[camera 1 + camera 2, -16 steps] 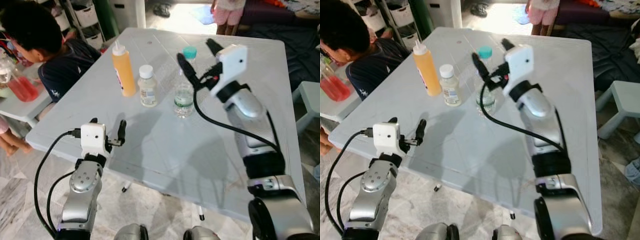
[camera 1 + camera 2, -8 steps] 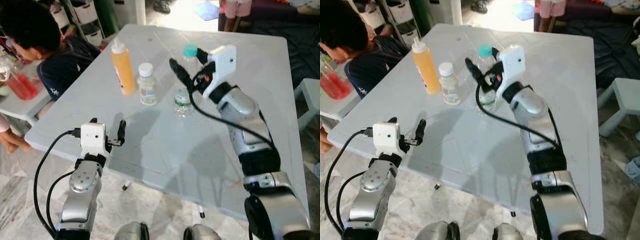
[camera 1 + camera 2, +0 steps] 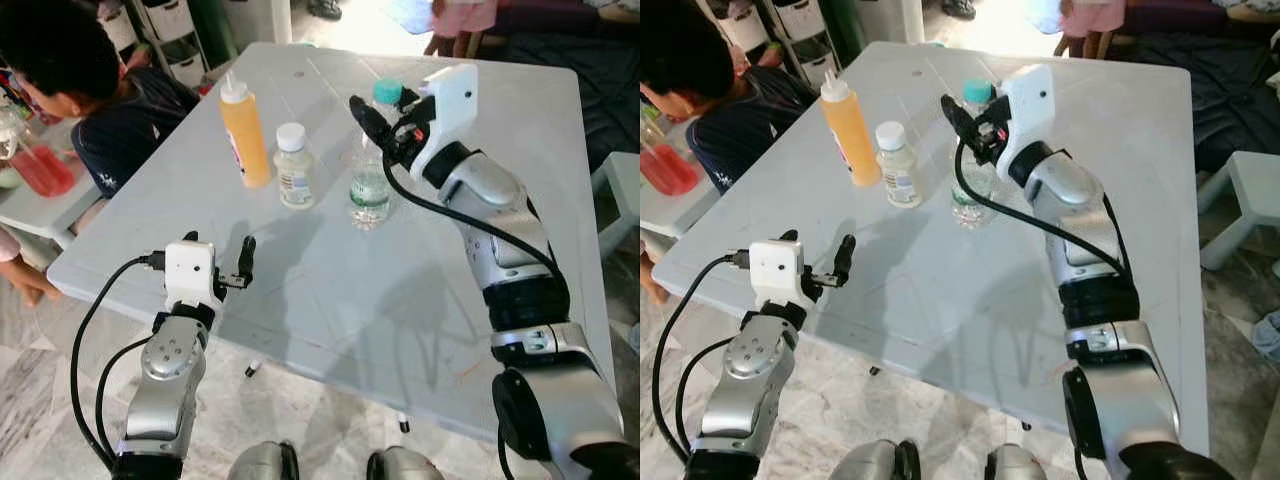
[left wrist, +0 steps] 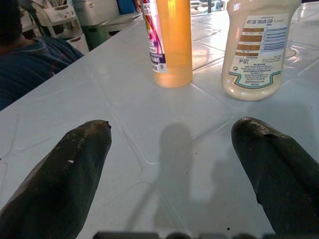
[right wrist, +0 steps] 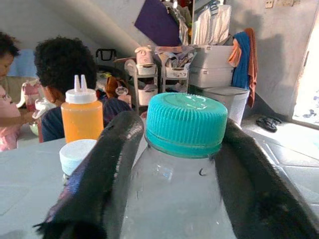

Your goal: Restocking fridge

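Now | right hand point(image 3: 385, 105) straddles water bottle point(image 3: 371, 170) neck, unclamped | left hand point(image 3: 218, 262) wide, near table point(image 3: 330, 290) edge

White table point(image 3: 400, 300) with 3 bottles point(image 3: 287, 165)

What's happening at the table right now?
The right claw is at the neck of the clear water bottle with the teal cap, a finger on either side of it, while the bottle stands upright on the white table. The left claw hovers open over the table's near edge. The orange squeeze bottle and the small white-capped bottle stand untouched beside it. A person sits at the table's far-left side.
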You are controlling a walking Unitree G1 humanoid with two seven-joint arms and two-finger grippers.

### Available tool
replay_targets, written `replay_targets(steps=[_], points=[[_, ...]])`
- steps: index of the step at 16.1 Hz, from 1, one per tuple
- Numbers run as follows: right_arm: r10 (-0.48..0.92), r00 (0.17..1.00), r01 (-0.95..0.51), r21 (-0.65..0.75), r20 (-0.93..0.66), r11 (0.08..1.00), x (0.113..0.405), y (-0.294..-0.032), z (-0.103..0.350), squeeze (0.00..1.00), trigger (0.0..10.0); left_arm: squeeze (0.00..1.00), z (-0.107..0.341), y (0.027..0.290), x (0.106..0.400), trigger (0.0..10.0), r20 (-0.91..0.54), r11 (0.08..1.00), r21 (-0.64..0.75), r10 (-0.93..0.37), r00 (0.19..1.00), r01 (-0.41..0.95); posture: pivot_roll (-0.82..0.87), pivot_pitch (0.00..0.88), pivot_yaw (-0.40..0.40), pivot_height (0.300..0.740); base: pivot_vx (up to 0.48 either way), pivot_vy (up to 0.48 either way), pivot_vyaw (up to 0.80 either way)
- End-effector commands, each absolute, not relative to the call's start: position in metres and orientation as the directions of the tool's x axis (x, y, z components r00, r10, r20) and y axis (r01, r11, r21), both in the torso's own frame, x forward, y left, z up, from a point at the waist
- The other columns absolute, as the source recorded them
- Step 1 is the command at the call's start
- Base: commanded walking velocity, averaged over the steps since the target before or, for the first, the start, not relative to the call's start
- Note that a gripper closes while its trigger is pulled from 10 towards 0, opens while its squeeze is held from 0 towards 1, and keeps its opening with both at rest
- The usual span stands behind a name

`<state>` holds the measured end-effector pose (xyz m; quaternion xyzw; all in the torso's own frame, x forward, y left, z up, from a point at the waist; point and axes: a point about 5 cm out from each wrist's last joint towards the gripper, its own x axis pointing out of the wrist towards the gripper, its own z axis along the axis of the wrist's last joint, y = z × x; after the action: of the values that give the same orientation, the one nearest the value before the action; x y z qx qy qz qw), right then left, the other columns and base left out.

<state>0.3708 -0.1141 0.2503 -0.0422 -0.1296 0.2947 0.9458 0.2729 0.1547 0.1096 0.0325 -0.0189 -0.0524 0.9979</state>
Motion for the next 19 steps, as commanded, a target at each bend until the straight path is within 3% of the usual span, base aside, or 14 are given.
replay_targets(steps=[1,6,10,14,15,16,17,18,19], points=[[0.600,0.765,-0.573,-0.178,0.234,0.800,0.369,-0.105,0.260,0.00,0.0,0.00,0.107,0.156,0.273,10.0,0.018,0.992,0.073,-0.099,0.995,0.098,-0.02,0.124,0.095,0.740,0.000,0.000,0.00],[0.641,0.745,-0.611,-0.198,0.184,0.766,0.362,-0.102,0.253,0.00,0.0,0.00,0.106,0.155,0.274,10.0,0.013,0.993,0.069,-0.099,0.995,0.098,-0.02,0.122,0.090,0.740,0.000,0.000,0.00],[0.600,0.794,-0.567,-0.233,0.101,0.790,0.360,-0.121,0.238,0.00,0.0,0.00,0.105,0.154,0.275,10.0,0.005,0.992,0.073,-0.106,0.994,0.106,-0.03,0.116,0.095,0.740,0.000,0.000,0.00],[0.567,0.814,-0.523,-0.264,0.128,0.810,0.340,-0.136,0.230,0.00,0.0,0.00,0.101,0.154,0.273,10.0,-0.011,0.991,0.077,-0.112,0.994,0.112,-0.04,0.115,0.091,0.740,0.000,0.000,0.00],[0.535,0.815,-0.462,-0.306,0.222,0.832,0.322,-0.140,0.227,0.00,0.0,0.00,0.100,0.150,0.271,10.0,-0.011,0.993,0.059,-0.103,0.995,0.104,-0.04,0.105,0.077,0.740,0.000,0.000,0.00],[0.460,0.836,-0.384,-0.280,0.299,0.880,0.312,-0.139,0.222,0.00,2.4,0.00,0.099,0.147,0.271,10.0,-0.013,0.994,0.047,-0.095,0.995,0.095,-0.03,0.101,0.078,0.740,0.000,0.000,0.00],[0.438,0.846,-0.366,-0.265,0.306,0.892,0.308,-0.136,0.218,0.00,0.2,0.00,0.098,0.146,0.270,10.0,-0.014,0.995,0.043,-0.091,0.996,0.092,-0.03,0.099,0.080,0.740,0.000,0.000,0.00],[0.376,0.872,-0.328,-0.196,0.314,0.924,0.303,-0.133,0.210,0.00,6.7,0.00,0.098,0.146,0.270,10.0,-0.019,0.995,0.037,-0.091,0.996,0.092,-0.03,0.097,0.083,0.740,0.000,0.000,0.00],[0.345,0.885,-0.307,-0.167,0.311,0.937,0.299,-0.131,0.207,0.00,10.0,0.00,0.097,0.147,0.269,10.0,-0.023,0.995,0.039,-0.092,0.996,0.092,-0.04,0.095,0.089,0.740,0.000,0.000,0.00]])
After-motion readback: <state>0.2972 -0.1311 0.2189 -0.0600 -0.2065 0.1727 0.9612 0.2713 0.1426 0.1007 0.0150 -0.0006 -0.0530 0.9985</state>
